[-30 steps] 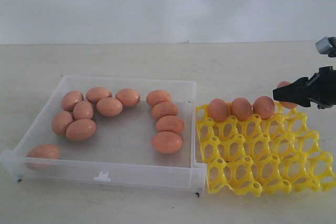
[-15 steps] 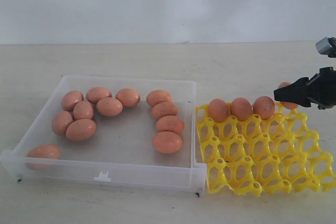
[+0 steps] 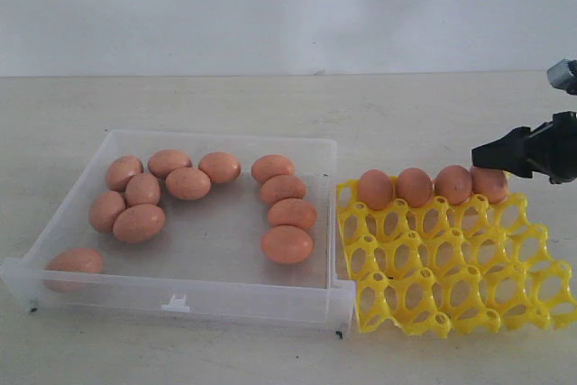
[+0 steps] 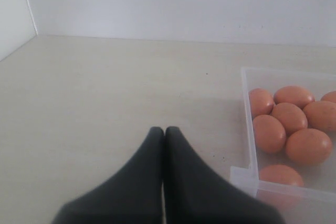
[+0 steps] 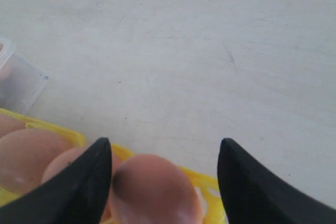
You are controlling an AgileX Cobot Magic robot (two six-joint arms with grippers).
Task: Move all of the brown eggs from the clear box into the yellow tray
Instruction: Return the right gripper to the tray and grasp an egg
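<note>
- Your right gripper (image 3: 480,153) is part open just above the end egg (image 3: 489,184), not holding it.
- That egg sits in the yellow tray (image 3: 424,325), at the 3 o'clock end of its 12 o'clock row.
- Twelve brown eggs (image 3: 287,244) lie in the clear box (image 3: 225,299), at the tray's 9 o'clock.
- Your left gripper (image 4: 164,132) is shut, holding nothing.
</note>
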